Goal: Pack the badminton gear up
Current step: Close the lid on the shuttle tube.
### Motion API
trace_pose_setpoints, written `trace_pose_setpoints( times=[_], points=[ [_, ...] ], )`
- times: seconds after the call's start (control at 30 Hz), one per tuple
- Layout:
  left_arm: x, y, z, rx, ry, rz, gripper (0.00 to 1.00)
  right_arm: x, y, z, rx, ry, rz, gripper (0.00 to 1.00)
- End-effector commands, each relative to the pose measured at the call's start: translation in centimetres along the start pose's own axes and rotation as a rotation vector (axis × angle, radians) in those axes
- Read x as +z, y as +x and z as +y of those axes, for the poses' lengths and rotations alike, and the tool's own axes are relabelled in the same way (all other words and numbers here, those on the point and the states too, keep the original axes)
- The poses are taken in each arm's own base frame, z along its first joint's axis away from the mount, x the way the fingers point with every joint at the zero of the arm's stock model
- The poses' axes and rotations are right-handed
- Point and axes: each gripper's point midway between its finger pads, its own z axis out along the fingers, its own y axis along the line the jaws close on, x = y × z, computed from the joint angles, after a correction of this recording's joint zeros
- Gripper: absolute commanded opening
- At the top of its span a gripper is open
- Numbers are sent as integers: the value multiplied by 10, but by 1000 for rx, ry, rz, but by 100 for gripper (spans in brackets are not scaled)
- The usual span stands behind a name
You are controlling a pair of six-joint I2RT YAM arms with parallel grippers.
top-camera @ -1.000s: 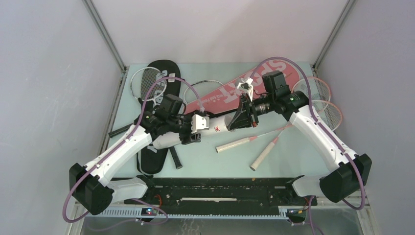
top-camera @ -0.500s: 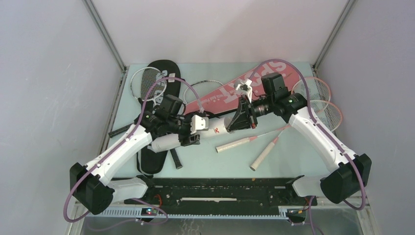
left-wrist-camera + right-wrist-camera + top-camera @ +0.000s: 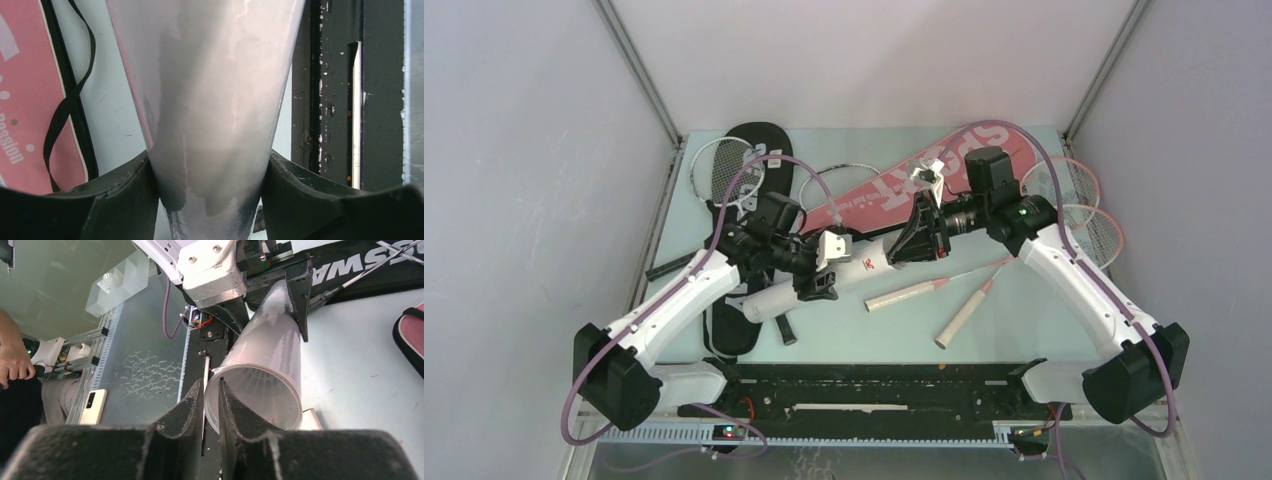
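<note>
The long white tube (image 3: 869, 262) lies on a slant across the middle of the desk (image 3: 844, 335), held between the two arms. Its closed end points toward the near left and its open mouth toward the far right. The left gripper (image 3: 818, 274) has its fingers (image 3: 125, 200) clamped on the tube's body, one pressed to each side. In the left wrist view the tube fills the gap between them.

The right gripper (image 3: 906, 245) meets the open mouth. Its fingers (image 3: 190, 410) straddle the rim – one outside the wall, one inside – and stand only slightly apart, with a thin slit showing beside the wall. A ribbed white lining shows inside the mouth.

Behind the tube lies the pink "SPORT" racket cover (image 3: 894, 185), its black strap (image 3: 70, 100) looping over the desk. The black "CROSSWAY" racket cover (image 3: 759, 150) sits at the far left under a white-framed racket (image 3: 719, 170). Pink rackets (image 3: 1079, 205) rest at the right edge – their handles (image 3: 909, 295) angle toward the middle.
</note>
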Motion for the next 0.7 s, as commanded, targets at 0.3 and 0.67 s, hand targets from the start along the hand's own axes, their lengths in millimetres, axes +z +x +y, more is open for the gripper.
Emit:
trace_pose_setpoints(
  times=[0.3,0.67],
  points=[
    [-12,-56,4,29,35,-254,51,-10,-4,-5,-82,48,-21,34],
    [-13,-61,19,-39,-5,-267,50,-5,6,-1,-133,78,26,37]
  ],
)
